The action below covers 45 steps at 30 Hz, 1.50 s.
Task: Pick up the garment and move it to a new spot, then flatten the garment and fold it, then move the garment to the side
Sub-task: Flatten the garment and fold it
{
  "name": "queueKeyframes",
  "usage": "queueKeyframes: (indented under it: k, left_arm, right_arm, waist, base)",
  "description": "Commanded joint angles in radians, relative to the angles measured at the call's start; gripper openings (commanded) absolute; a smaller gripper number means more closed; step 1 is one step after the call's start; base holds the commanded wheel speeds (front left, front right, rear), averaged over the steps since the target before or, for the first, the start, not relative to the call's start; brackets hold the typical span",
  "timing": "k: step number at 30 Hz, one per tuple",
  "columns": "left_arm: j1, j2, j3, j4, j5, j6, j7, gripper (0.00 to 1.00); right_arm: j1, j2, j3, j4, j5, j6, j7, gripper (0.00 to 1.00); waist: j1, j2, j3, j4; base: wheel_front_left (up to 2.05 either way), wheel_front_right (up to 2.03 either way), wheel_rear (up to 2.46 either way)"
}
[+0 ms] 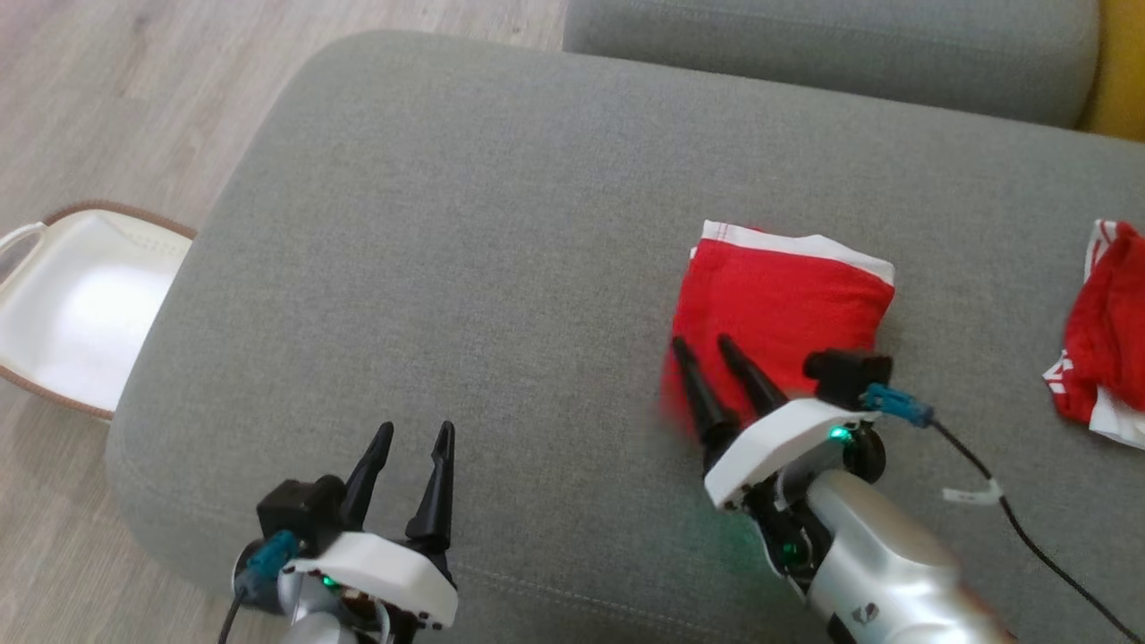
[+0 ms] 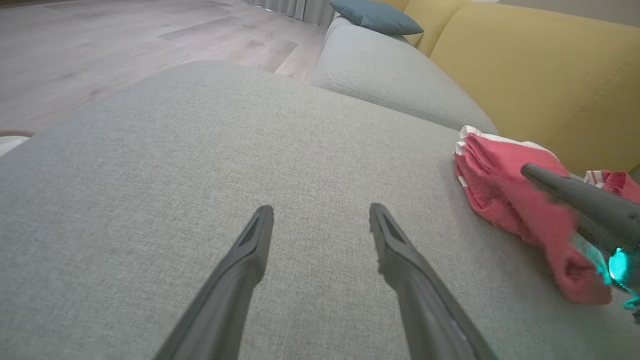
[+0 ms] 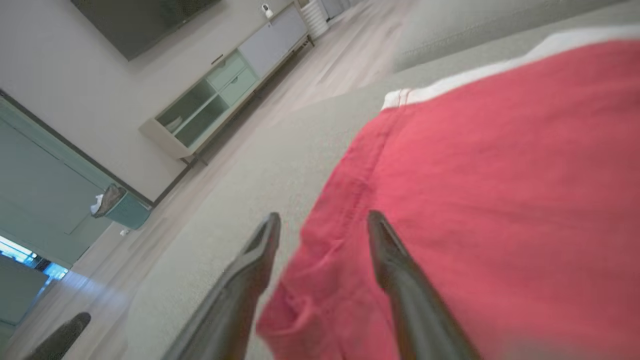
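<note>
Right tool (image 1: 700, 340): its fingers are spread apart and nothing is pinched. It is held high at the near left corner of the red garment (image 1: 778, 295). In the right wrist view one finger is seen over the cloth and the other over the grey cushion (image 1: 447, 224) just beside the edge.
Left tool (image 1: 414, 427): its fingers are spread wide and nothing is held. It is kept above bare cushion near the front edge, well apart from the garment.
Red garment: it is folded into a rough rectangle with a white band along the far edge, and its near end is still dropping onto the right half of the cushion.
Black cable (image 1: 1011, 510): it is trailed from the right wrist across the cushion.
Second red cloth (image 1: 1105, 331): it is crumpled at the right edge of the head view, apart from the folded one.
Basket (image 1: 72, 304): white with a brown rim, it is placed on the wooden floor left of the cushion.
</note>
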Motion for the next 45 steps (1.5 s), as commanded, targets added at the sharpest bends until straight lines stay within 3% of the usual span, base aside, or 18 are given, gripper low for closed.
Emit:
queueKeyframes:
  k: [1,6,11,18,21,26,34,39,45]
  left_arm:
    - [-0.048,0.007,0.022,-0.025,-0.011,0.005,-0.012,1.00]
    - [-0.064,0.007,0.022,-0.020,-0.013,0.004,-0.012,1.00]
    - [-0.072,0.007,0.032,-0.019,-0.007,0.003,-0.012,1.00]
    - [-0.070,0.007,0.053,-0.031,0.001,0.004,-0.012,1.00]
    - [-0.066,0.007,0.071,-0.049,0.002,0.006,-0.012,1.00]
    - [-0.060,0.007,0.097,-0.082,-0.004,0.006,-0.012,1.00]
    - [-0.055,0.007,0.122,-0.163,-0.010,-0.011,-0.012,1.00]
    - [-0.051,0.007,0.128,-0.187,-0.009,-0.017,-0.012,1.00]
    - [-0.033,0.007,0.126,-0.193,-0.004,-0.019,-0.012,1.00]
  right_arm:
    - [-0.049,0.009,0.025,-0.016,0.007,0.004,-0.011,1.00]
    - [-0.070,0.009,0.151,-0.007,0.027,0.004,0.023,1.00]
    - [-0.083,0.009,0.215,-0.004,0.032,0.004,0.018,1.00]
    - [-0.082,0.009,0.199,-0.009,0.013,0.004,-0.005,1.00]
    - [-0.079,0.009,0.139,-0.010,-0.036,0.004,-0.010,1.00]
    - [-0.051,0.003,-0.050,-0.054,-0.215,0.004,-0.010,1.00]
    - [0.164,0.008,-0.441,-0.310,-0.614,0.004,-0.011,1.00]
    - [0.286,0.008,-0.524,-0.459,-0.672,0.004,-0.011,1.00]
    - [0.363,0.009,-0.549,-0.529,-0.682,0.004,-0.011,1.00]
  waist:
    - [0.0000,-0.0001,0.007,-0.003]
    - [0.0000,-0.0001,0.020,-0.020]
    - [0.0000,-0.0001,0.013,-0.051]
    - [0.0000,-0.0001,-0.024,-0.097]
    - [0.0000,-0.0001,-0.037,-0.123]
    - [0.0000,-0.0001,-0.049,-0.161]
    - [0.0000,-0.0001,-0.054,-0.226]
    - [0.0000,-0.0001,-0.051,-0.258]
    - [0.0000,-0.0001,-0.052,-0.283]
  base:
    - [0.00,0.00,0.00]
    - [0.00,0.00,0.00]
    - [0.00,0.00,0.00]
    - [0.00,0.00,0.00]
    - [0.00,0.00,0.00]
    - [0.00,0.00,0.00]
    - [0.00,0.00,0.00]
    - [0.00,0.00,0.00]
    - [0.00,0.00,0.00]
